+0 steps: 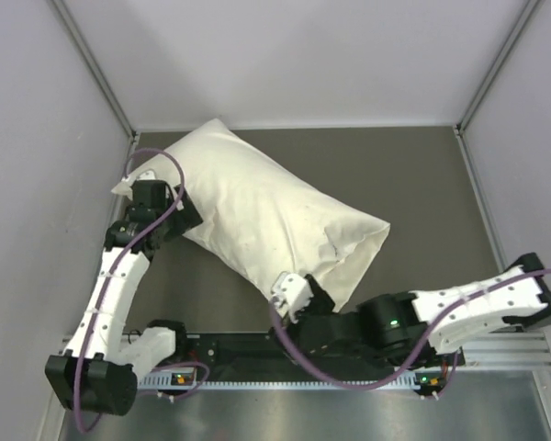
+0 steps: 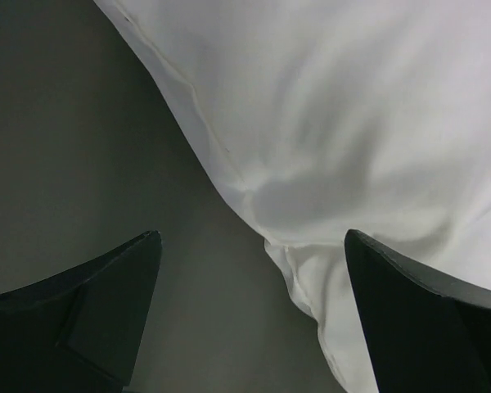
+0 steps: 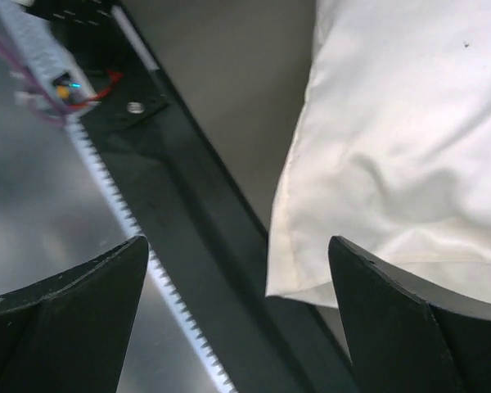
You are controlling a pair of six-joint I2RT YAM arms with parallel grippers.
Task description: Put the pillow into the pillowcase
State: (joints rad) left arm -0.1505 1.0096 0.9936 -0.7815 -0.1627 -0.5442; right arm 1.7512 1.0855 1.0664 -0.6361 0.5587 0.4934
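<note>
A plump, filled pillowcase (image 1: 266,216) is lying slantwise across the dark table (image 1: 422,184), its cream cloth wrinkling over the bulk inside. The pillow itself is not showing apart from the cloth in any view. One far corner is reaching close to the table's back edge, another is pressing near the left wall (image 1: 37,138), and the near end is tapering toward the black rail (image 1: 248,349) at the arms' bases.

The left gripper (image 1: 173,204) is hovering above the pillowcase's left long edge, fingers spread wide and clasping nothing. From its wrist camera the left gripper (image 2: 252,237) is framing a seamed edge of the pillowcase (image 2: 352,106) and a small bunched corner, with bare table (image 2: 65,147) lying open to one side.

The right gripper (image 1: 294,296) is hovering at the near end, fingers likewise parted and empty. Its wrist view is showing the right gripper (image 3: 238,241) spanning the hemmed corner of the pillowcase (image 3: 409,147), which is lying just beside the rail (image 3: 204,246) and a white toothed strip (image 3: 114,196).

Open tabletop is stretching to the right of the pillowcase, up to the right wall (image 1: 533,138), and a smaller patch is lying bare between the left arm and the cloth.
</note>
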